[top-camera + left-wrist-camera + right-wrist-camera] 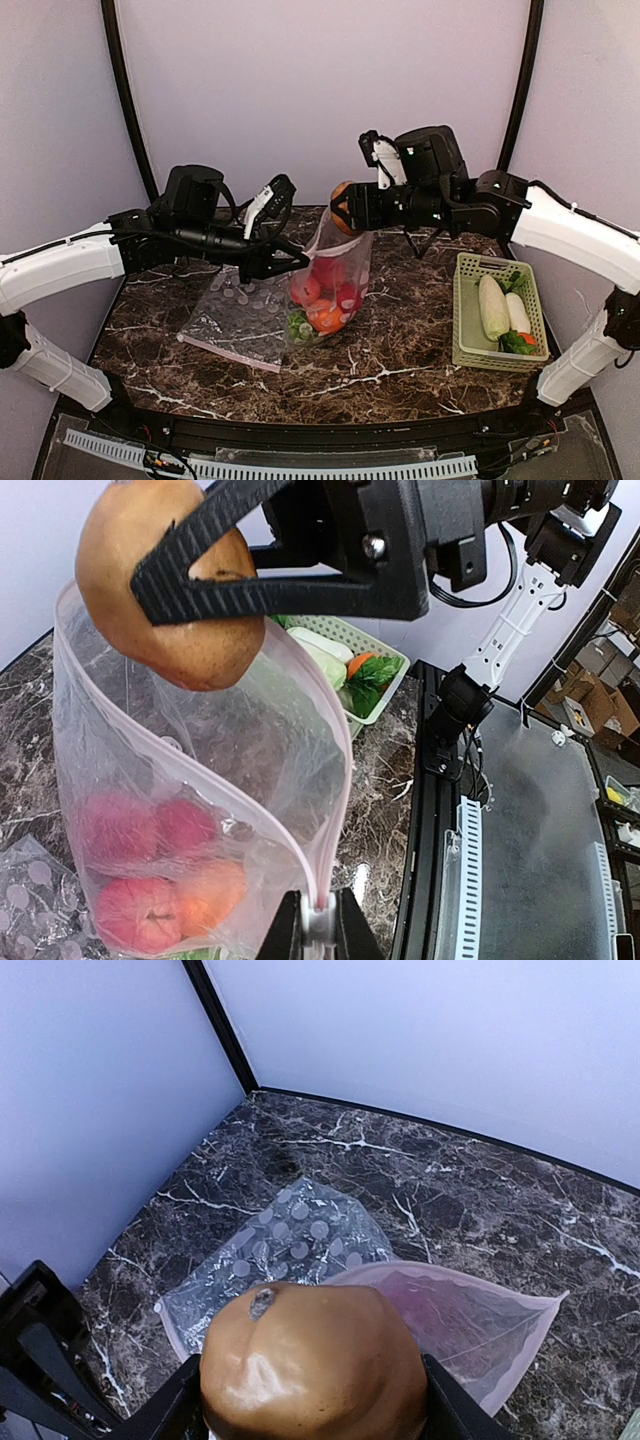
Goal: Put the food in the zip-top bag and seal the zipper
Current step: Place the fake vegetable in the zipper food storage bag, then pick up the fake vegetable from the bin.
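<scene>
Potato (315, 1360), clamped in the right tool (344, 209), hangs just above the zip-top bag (332, 282) mouth the left tool (318, 920) pinches open.

Soft, even light falls from overhead, bright enough that nothing is lost in gloom. The marble table (400, 360) shows only faint, smudged shadows and a few dull reflections. The brown potato (315, 1370) wears a glossy white highlight on its near face and looks slightly soft, sitting so close to the right wrist lens. Pale glints streak the zip-top bag (250, 740) (the plastic fogs whatever lies behind it). The top view is a little grainy, its black side posts (123, 95) bowing toward the corners.
</scene>
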Controlling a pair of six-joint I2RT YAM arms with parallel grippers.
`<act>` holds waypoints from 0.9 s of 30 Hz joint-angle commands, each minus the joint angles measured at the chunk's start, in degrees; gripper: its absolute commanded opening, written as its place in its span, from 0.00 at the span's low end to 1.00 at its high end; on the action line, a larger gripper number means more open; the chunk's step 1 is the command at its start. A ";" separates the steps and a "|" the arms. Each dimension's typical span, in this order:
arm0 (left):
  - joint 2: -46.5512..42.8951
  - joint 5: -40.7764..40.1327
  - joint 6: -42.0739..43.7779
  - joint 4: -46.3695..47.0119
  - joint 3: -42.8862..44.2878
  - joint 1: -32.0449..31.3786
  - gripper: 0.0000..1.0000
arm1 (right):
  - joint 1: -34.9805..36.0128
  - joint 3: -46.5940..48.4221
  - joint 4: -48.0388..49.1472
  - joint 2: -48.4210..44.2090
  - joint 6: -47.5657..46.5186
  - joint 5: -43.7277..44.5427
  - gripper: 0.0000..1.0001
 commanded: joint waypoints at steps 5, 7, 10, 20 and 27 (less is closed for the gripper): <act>-0.85 -1.16 0.72 -1.05 1.51 -0.35 0.01 | 0.44 -2.28 -1.24 0.12 0.45 2.72 0.58; -0.92 -1.27 0.80 -1.11 1.51 -0.35 0.01 | 0.48 -2.27 -1.54 0.28 0.65 2.97 0.63; -1.06 -1.42 0.81 -1.29 1.38 -0.34 0.01 | 0.48 -2.15 -1.88 -0.03 0.99 3.35 0.72; -0.97 -1.24 0.59 -0.89 1.20 -0.35 0.01 | 0.43 -1.68 -3.11 -1.50 1.42 3.41 0.82; -1.09 -2.44 -1.10 -0.59 0.44 -0.30 0.01 | 0.44 -0.13 -6.24 -4.46 2.28 2.89 0.84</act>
